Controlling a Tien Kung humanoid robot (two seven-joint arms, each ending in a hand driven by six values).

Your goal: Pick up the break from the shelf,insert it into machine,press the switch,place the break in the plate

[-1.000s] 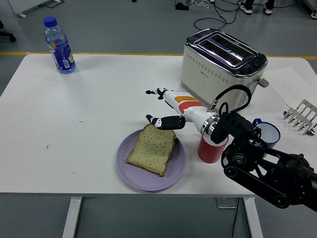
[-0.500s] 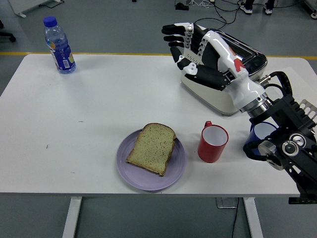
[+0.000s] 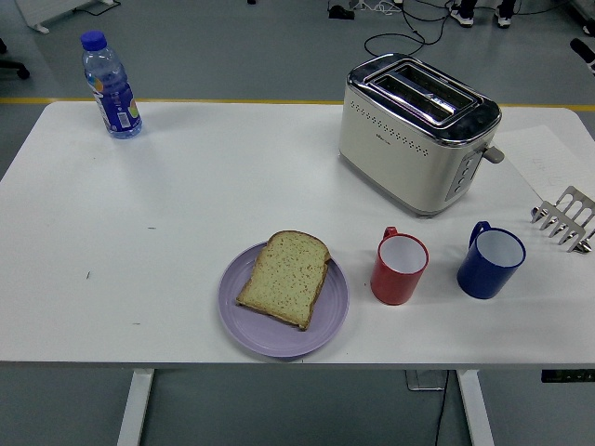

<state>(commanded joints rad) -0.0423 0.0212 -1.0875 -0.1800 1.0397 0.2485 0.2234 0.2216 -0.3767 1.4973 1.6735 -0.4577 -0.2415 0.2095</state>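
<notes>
A slice of bread [image 3: 285,277] lies flat on the purple plate [image 3: 330,327] near the table's front edge. The cream and chrome toaster [image 3: 416,132] stands at the back right with both slots empty; its lever [image 3: 492,153] sticks out on the right end. A small metal toast rack [image 3: 566,217] sits at the right edge with nothing in it. Only a fingertip of my right hand shows in the head view, at the upper right edge.
A red mug [image 3: 400,268] and a blue mug [image 3: 490,262] stand right of the plate, in front of the toaster. A water bottle with a blue label [image 3: 112,86] stands at the back left. Cables lie on the floor behind the table.
My right arm lifted from beside the bread, rose in front of the toaster with fingers spread, then nearly left the picture to the right. The bread stays on the plate.
</notes>
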